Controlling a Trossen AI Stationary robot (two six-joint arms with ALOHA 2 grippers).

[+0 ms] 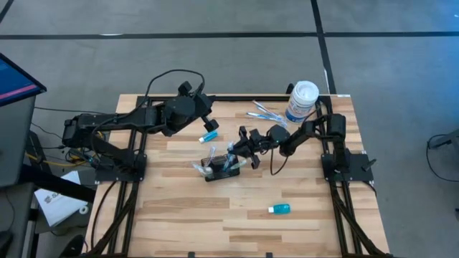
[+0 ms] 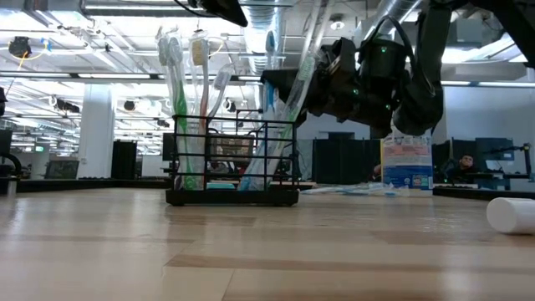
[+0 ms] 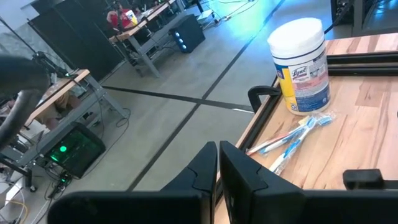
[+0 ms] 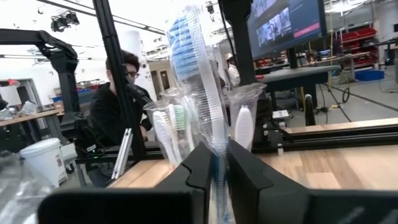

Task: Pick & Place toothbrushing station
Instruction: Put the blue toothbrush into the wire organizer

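Note:
The toothbrushing station (image 1: 217, 169), a small black wire-mesh holder, stands on its base at mid-table with several toothbrushes upright in it (image 2: 232, 163). My right gripper (image 1: 241, 149) is at the holder's right side, shut on a clear-wrapped toothbrush (image 4: 186, 56) with a blue-bristled head. My left gripper (image 1: 209, 122) hangs shut and empty above the table, behind the holder; its own view shows its fingers (image 3: 217, 171) closed together. My right gripper pinches the wrapped toothbrush's handle (image 4: 219, 155) between its two fingers, well below the head. The fingers come about level from the table's right and lie across the brush. The brush stands tilted, head up, its lower end down in the holder's right compartment (image 2: 266, 167).
A white canister (image 1: 302, 100) stands at the far right corner, with wrapped toothbrushes (image 1: 264, 111) lying beside it. One small blue tube (image 1: 209, 135) lies behind the holder, another (image 1: 280, 208) near the front right. A person sits in the room beyond the table (image 4: 121, 99).

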